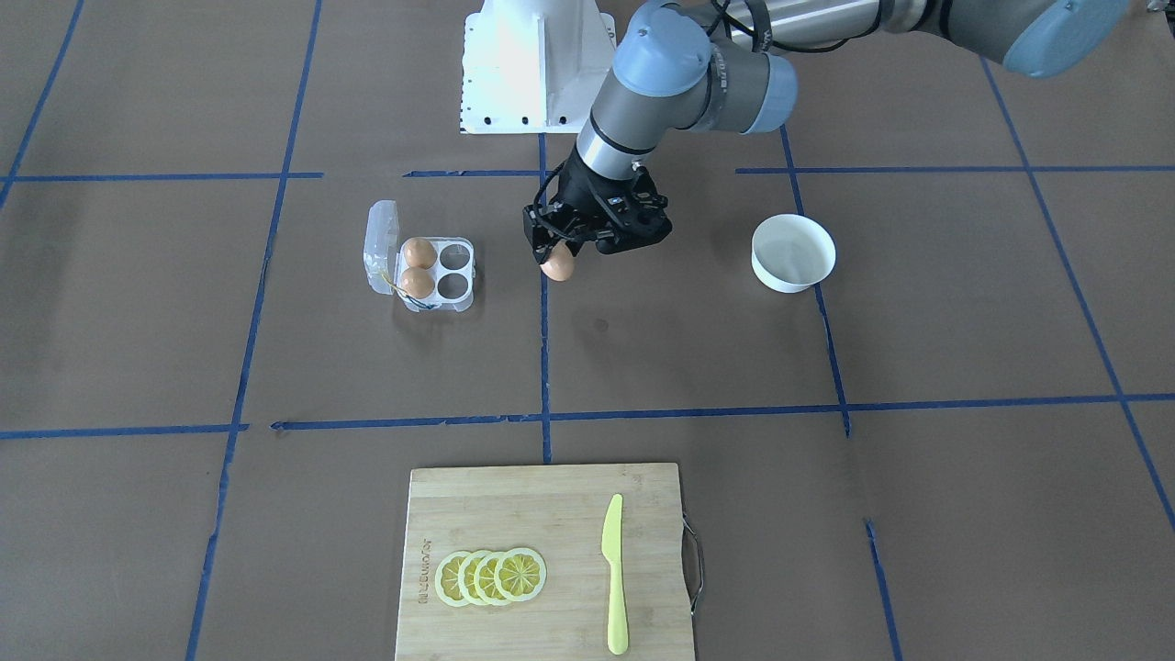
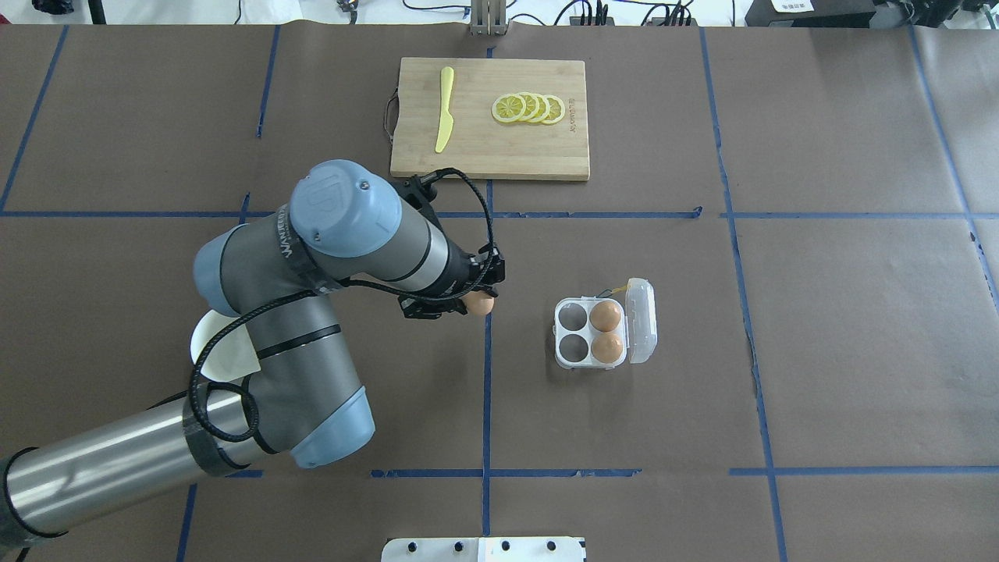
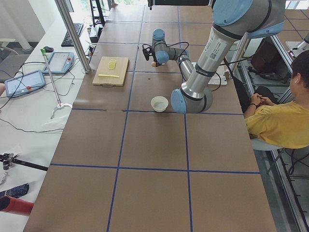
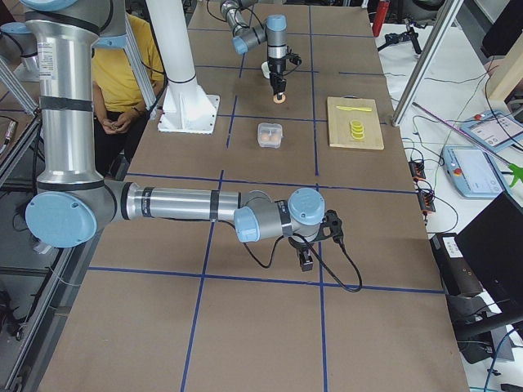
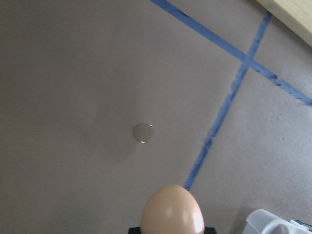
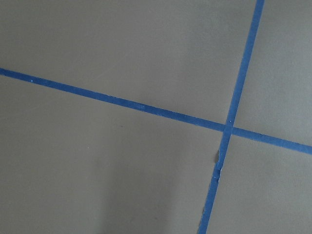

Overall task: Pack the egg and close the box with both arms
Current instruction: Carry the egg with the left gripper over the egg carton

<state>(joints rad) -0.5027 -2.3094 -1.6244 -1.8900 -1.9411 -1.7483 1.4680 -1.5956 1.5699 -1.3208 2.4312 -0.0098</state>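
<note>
My left gripper (image 1: pixel 556 259) is shut on an orange-brown egg (image 1: pixel 558 266) and holds it above the table, between the white bowl and the box. The egg also shows in the overhead view (image 2: pixel 479 304) and at the bottom of the left wrist view (image 5: pixel 172 213). The clear four-cell box (image 1: pixel 472 273) stands open with its lid (image 1: pixel 381 243) folded back. Two eggs (image 1: pixel 419 252) fill the cells by the lid; the two cells nearer the gripper are empty. My right gripper (image 4: pixel 306 263) hangs low over bare table, far from the box; it is open.
A round white bowl (image 1: pixel 793 252) stands on the other side of the left gripper from the box. A wooden cutting board (image 1: pixel 569 514) with lemon slices (image 1: pixel 491 576) and a yellow knife (image 1: pixel 613 574) lies at the table's far side. The white base block (image 1: pixel 537 64) is by the robot.
</note>
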